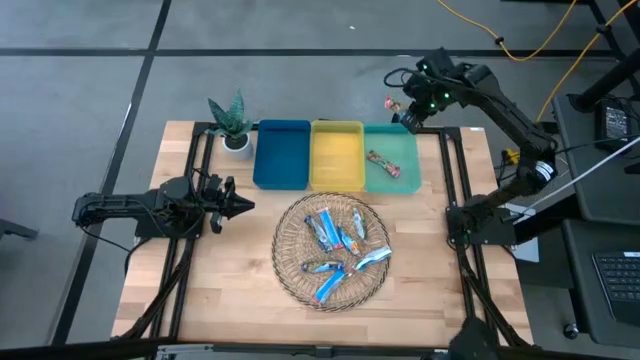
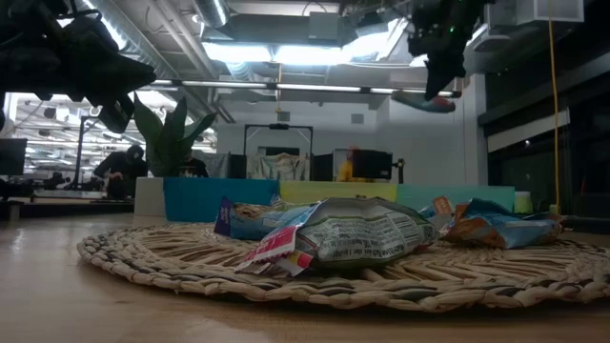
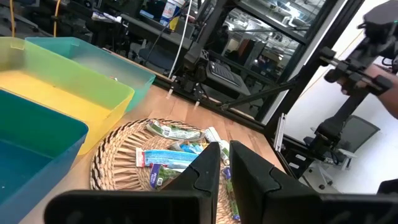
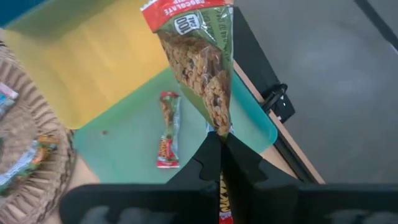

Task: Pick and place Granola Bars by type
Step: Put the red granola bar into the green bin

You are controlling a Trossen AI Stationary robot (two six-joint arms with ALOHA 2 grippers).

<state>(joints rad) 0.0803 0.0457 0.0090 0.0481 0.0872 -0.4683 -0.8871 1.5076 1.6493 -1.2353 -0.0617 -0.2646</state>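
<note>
Pinching a red-green granola bar point(image 4: 199, 62) between closed fingers, the right gripper point(image 4: 222, 138) hangs above the far edge of the green tray point(image 4: 124, 149), where another red-green bar point(image 4: 168, 129) already lies. Only the right wrist view shows the held wrapper's print; from overhead it is a small speck. The left gripper point(image 3: 225, 157) waits closed and empty left of the wicker basket point(image 1: 290, 270), which holds the remaining bars point(image 1: 335, 250). Their number is hard to make out.
</note>
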